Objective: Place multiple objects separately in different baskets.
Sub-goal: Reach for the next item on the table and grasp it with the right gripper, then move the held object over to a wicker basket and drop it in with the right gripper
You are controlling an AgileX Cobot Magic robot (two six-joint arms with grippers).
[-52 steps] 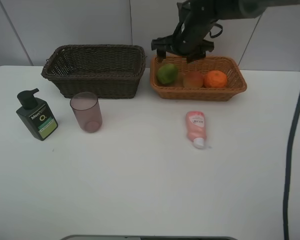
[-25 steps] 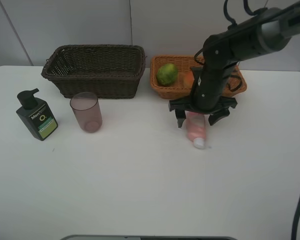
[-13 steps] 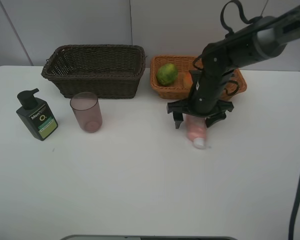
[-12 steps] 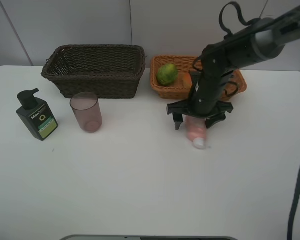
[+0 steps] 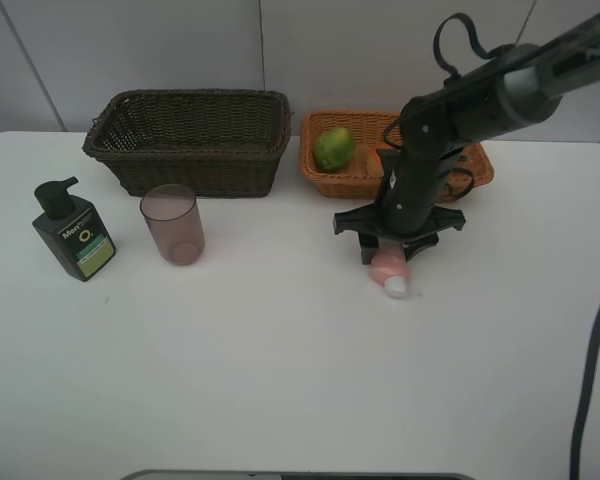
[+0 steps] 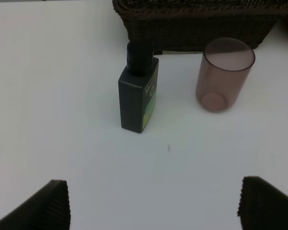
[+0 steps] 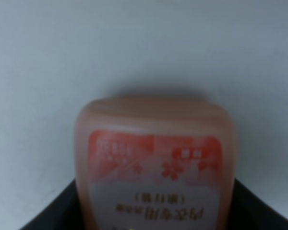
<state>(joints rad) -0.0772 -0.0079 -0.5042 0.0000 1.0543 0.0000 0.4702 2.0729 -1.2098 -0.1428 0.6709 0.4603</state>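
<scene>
- Right gripper (image 5: 392,243) clamped on pink plastic squeeze tube (image 5: 391,272), which lies on white table (image 5: 280,380) just near of light orange-tan woven basket (image 5: 318,178).
- Round green lime-like fruit (image 5: 333,148) in that basket; other fruit hidden behind arm.
- Translucent mauve cup (image 5: 172,223) & dark green pump bottle (image 5: 74,240) stand at left, outside dark brown wicker basket (image 5: 188,165); 3 objs. outstanding.
- Left gripper (image 6: 153,206) spread wide, empty.

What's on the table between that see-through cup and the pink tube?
Nothing. In the high view, only bare white table stretches between the cup and the pink tube.
</scene>
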